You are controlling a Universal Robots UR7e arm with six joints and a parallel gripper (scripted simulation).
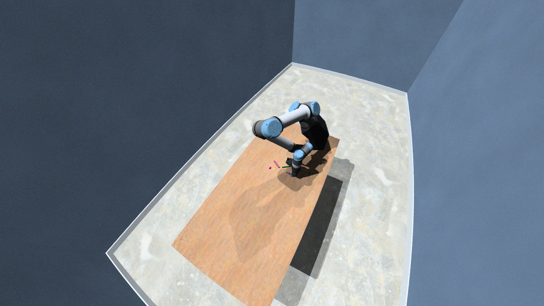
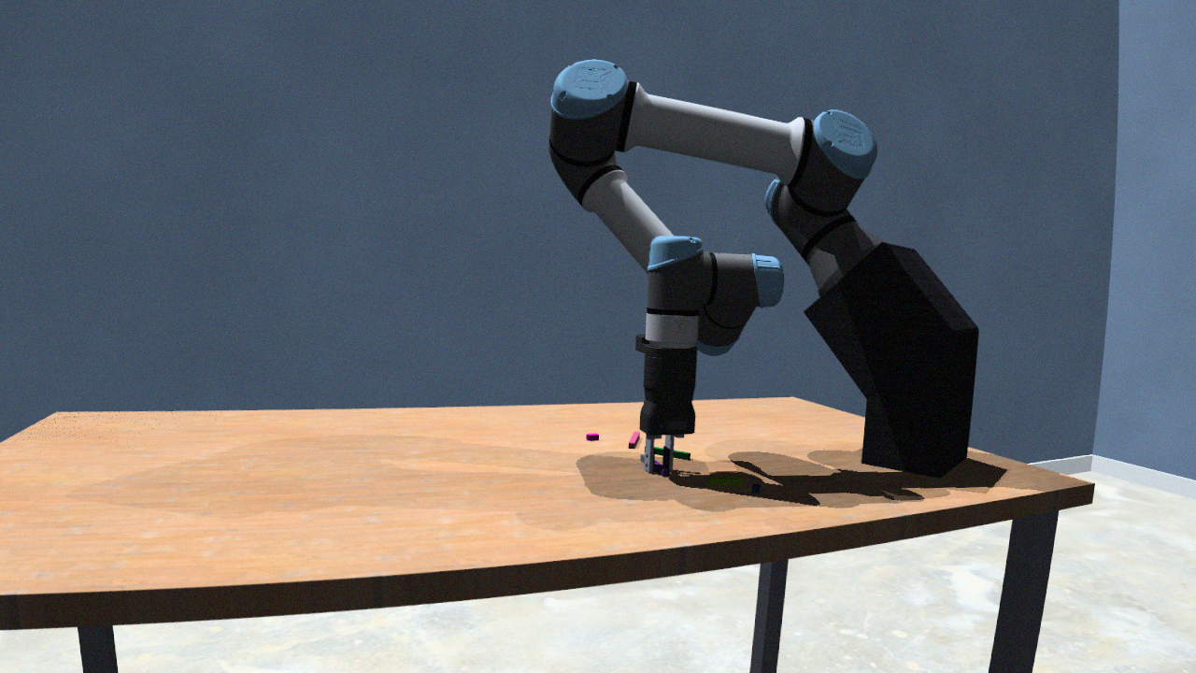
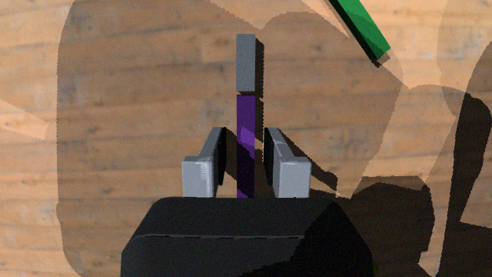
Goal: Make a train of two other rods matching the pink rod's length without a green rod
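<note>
Blue-grey walls, wood tabletop (image 1: 235,213) (image 2: 334,519). Gripper (image 1: 293,174) (image 2: 659,470) (image 3: 244,145) is apart, nothing held, astride purple rod (image 3: 246,115); grey rod (image 3: 246,63) nearly abuts its far end, in line. Train approx. done; arm retreat left. Green rod (image 1: 285,166) (image 2: 675,453) (image 3: 363,28) off to side; straight up looks safest.

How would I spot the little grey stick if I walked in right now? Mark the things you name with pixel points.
Find the wooden table (image 1: 235,213) (image 2: 334,519) and follow the robot arm down to its gripper (image 2: 659,468) (image 3: 245,154). Just beyond the open fingers, a purple rod (image 3: 246,119) points straight at the grey rod (image 3: 246,63). It's shorter than that purple neighbour, and dull where the nearby green rod (image 1: 285,166) (image 2: 675,452) (image 3: 363,28) is vivid.
</note>
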